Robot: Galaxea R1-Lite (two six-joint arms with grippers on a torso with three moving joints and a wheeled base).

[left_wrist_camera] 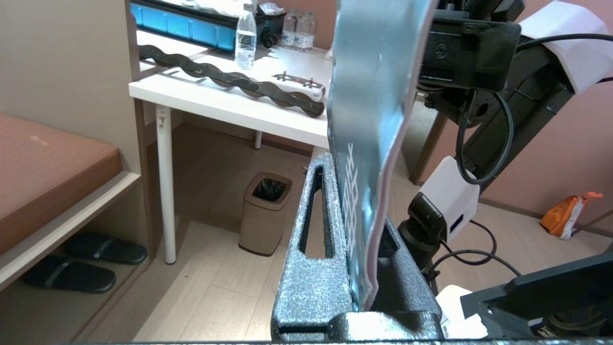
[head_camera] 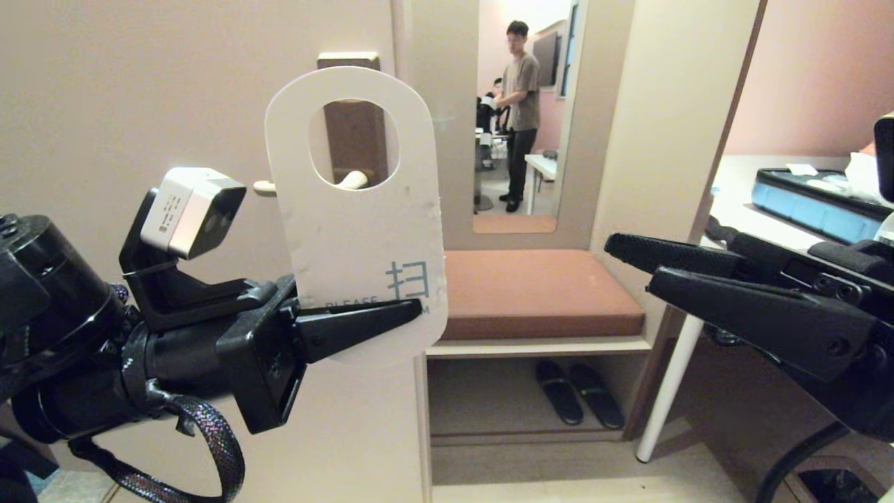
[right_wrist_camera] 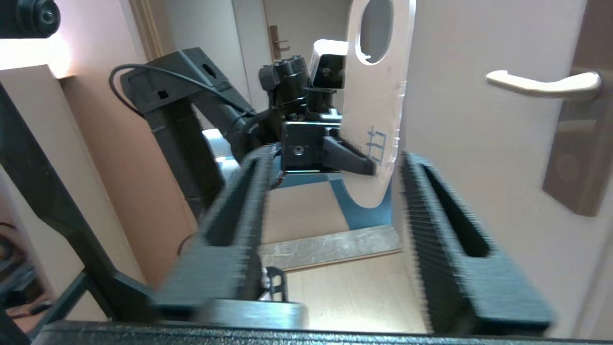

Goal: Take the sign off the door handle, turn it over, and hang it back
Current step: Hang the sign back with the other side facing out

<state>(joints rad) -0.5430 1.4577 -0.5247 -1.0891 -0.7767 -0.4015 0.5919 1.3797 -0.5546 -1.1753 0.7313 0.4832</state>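
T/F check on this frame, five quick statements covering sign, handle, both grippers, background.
1. The left gripper is shut on the sign. True.
2. The sign hangs on the door handle. False: it is off the handle, held up in front of the door by its lower end.
3. The head view sees the sign's white face. True; the left wrist view sees the slate blue one.
4. The right gripper holds the sign too. False: its fingers are apart and hold nothing, off to the right of the sign.
5. The shelf under the bench holds boxes. False: a pair of dark slippers lies there.
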